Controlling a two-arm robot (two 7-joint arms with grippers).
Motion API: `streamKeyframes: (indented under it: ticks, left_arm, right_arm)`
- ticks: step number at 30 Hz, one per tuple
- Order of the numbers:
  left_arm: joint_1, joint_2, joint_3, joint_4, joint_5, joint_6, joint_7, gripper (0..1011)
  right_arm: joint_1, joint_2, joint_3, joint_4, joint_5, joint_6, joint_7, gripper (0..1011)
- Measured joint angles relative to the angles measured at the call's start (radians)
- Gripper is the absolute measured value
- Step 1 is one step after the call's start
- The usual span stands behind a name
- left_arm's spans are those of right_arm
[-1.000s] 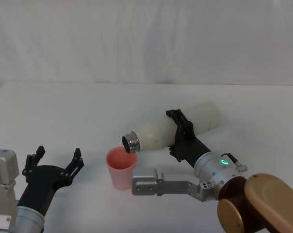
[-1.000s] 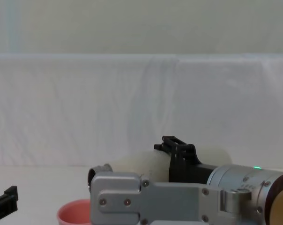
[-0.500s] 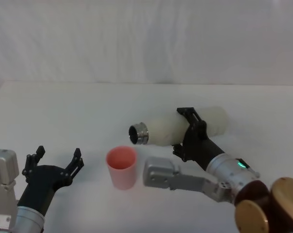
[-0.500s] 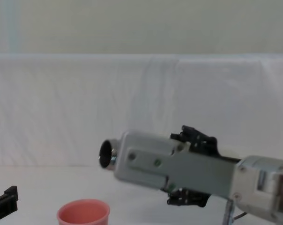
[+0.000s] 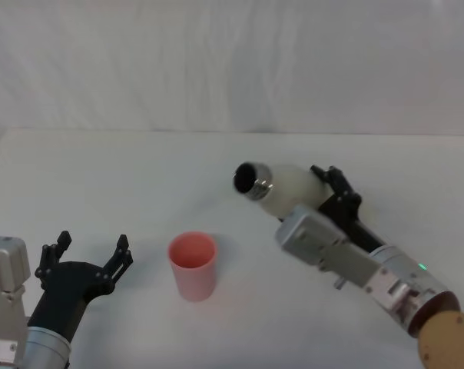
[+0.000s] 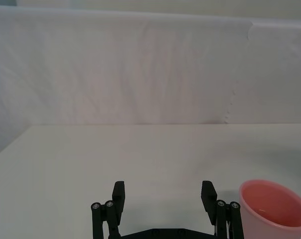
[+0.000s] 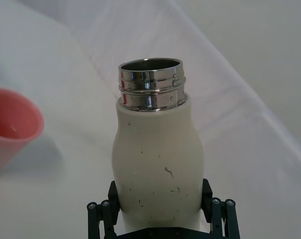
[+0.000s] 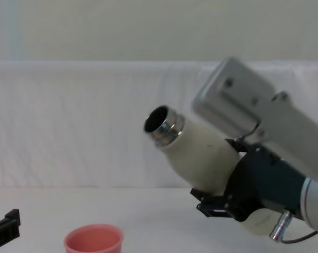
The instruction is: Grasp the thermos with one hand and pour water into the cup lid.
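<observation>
Since the earlier frames, thermos [image 5: 282, 190] raised from near-horizontal over the cup lid [image 5: 192, 265] to a mouth-up tilt, displaced toward the robot's right.

Right gripper [image 7: 160, 214] is clamped on the middle of the thermos, one finger on each side, holding it clear of the table [image 5: 101, 177]. The steel neck now points up and toward the left, well apart from the pink cup lid, which stands upright near the front of the table; whether it holds water cannot be told. Left gripper [image 6: 163, 206] rests with fingers spread, just beside the cup lid. Risks, as judged: residual water may drip from the uncapped neck onto the table; a fast return to vertical could shift the smooth matte body in the grip; lowering it off-vertical could topple it.
</observation>
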Motion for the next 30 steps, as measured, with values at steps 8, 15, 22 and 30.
streamKeyframes:
  ticks: [8, 15, 22, 30]
  left_arm:
    - [0.0, 0.0, 0.0, 0.0, 0.0, 0.0, 0.0, 1001]
    - [0.0, 0.0, 0.0, 0.0, 0.0, 0.0, 0.0, 1001]
    - [0.0, 0.0, 0.0, 0.0, 0.0, 0.0, 0.0, 1001]
    - [0.0, 0.0, 0.0, 0.0, 0.0, 0.0, 0.0, 1001]
  right_arm:
    - [-0.021, -0.038, 0.078, 0.007, 0.187, -0.011, 0.028, 962]
    - [-0.012, -0.076, 0.118, 0.039, 0.334, -0.012, 0.052, 962]
    - [0.004, -0.098, 0.12, 0.068, 0.416, -0.008, 0.062, 962]
    - [0.024, -0.12, 0.111, 0.109, 0.498, 0.006, 0.077, 962]
